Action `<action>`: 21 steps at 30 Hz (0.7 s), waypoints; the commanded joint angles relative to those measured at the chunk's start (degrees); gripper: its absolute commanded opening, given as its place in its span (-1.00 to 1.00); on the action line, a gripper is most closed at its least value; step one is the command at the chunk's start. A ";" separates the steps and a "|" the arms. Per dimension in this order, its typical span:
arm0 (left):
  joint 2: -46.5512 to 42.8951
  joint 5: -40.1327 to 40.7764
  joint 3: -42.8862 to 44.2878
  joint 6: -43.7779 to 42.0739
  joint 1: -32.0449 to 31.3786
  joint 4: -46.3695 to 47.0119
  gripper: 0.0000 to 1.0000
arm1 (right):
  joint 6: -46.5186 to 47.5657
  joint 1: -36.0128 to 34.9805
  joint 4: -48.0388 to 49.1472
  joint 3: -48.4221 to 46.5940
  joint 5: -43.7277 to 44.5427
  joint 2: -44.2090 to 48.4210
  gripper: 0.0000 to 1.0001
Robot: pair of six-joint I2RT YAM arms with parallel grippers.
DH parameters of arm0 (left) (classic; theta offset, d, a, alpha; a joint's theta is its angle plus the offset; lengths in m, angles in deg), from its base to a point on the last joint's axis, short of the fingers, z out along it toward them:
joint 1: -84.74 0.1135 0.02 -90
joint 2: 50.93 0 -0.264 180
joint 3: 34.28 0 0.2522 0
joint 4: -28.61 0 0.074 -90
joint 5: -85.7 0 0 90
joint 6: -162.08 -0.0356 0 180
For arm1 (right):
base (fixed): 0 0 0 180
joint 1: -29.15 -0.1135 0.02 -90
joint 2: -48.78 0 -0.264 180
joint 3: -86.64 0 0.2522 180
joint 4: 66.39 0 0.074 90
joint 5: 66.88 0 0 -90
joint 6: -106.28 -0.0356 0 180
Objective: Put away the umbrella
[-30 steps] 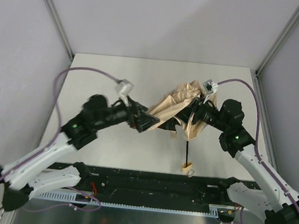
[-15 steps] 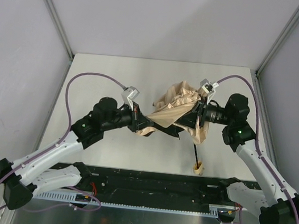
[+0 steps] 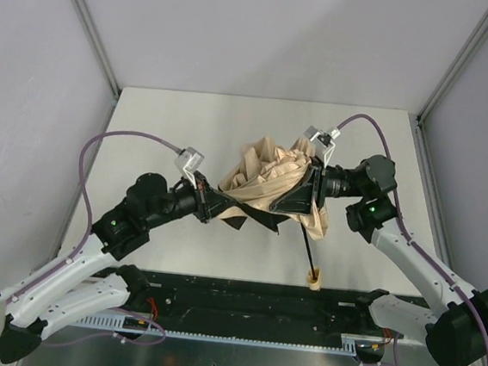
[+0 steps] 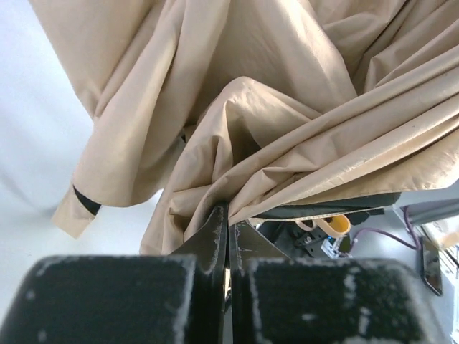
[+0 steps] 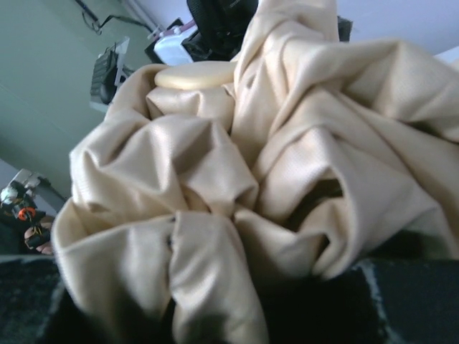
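Mid-frame over desk (image 3: 172,124), umbrella (image 3: 270,179) hanging half-collapsed between hands: left hand (image 3: 217,211) pinching canopy edge, right hand (image 3: 309,194) clamping bunched fabric. Cloth likely behaving soft, light, slippery; stiff black shaft (image 3: 307,250) offering surer hold.

Both arms reach inward, left claw (image 3: 215,208) pinched tight, right claw (image 3: 307,192) clamped partway open.

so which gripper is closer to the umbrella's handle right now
Right. The right gripper holds the umbrella just up the shaft from the handle; the left gripper pinches its fabric farther off, to the handle's left.
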 commanded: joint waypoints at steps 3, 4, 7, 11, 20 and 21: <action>2.73 16.00 5.37 -3.74 2.40 -12.48 -0.40 | 17.86 1.45 -20.82 -10.55 8.89 2.30 -1.00; 2.49 18.73 6.53 -3.67 3.42 -14.61 -0.01 | 22.05 2.17 -26.85 -12.02 12.09 1.76 -1.00; -2.46 22.78 8.32 -3.55 8.46 -17.29 0.75 | 29.37 5.23 -37.92 -15.04 18.99 -0.65 -1.00; -10.12 28.63 8.87 -2.14 11.00 -17.68 0.97 | 41.96 5.13 -51.20 -20.51 35.04 -3.75 -1.00; -18.16 29.52 4.64 0.21 11.22 -15.63 0.99 | 67.59 0.03 -60.56 -32.09 94.55 -11.42 -1.00; -18.45 29.09 3.84 0.33 11.22 -15.52 0.99 | 71.17 -1.62 -59.15 -32.51 99.61 -12.52 -1.00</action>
